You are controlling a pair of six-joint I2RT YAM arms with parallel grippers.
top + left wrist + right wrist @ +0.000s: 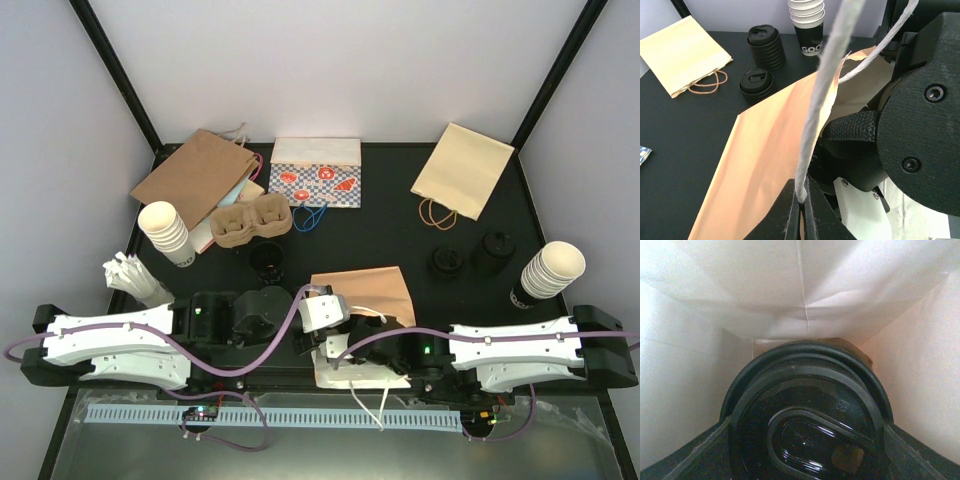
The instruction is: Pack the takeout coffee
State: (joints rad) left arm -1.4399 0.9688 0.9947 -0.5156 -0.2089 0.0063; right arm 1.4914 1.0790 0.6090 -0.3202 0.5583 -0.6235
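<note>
The left fingers [785, 217] pinch the paper bag's [760, 165] white handle [817, 110]. The right fingers [700, 455] grip a lidded black cup [807, 425] inside that bag (a second black cup [268, 260] sits on the tabletop [400, 220]).

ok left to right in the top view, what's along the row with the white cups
stack of white cups, black cup, short pile of lids, taller pile of lids, second stack of white cups

I see a black table [390, 225] with three flat bags along its far edge: brown bag [195, 172], patterned bag [317, 172], tan bag [462, 170]. Nearer the front sit the cardboard tray [250, 222], one black cup [267, 260], black lid stacks [445, 262], the left white cup stack [165, 232] and the right white cup stack [550, 270].
</note>
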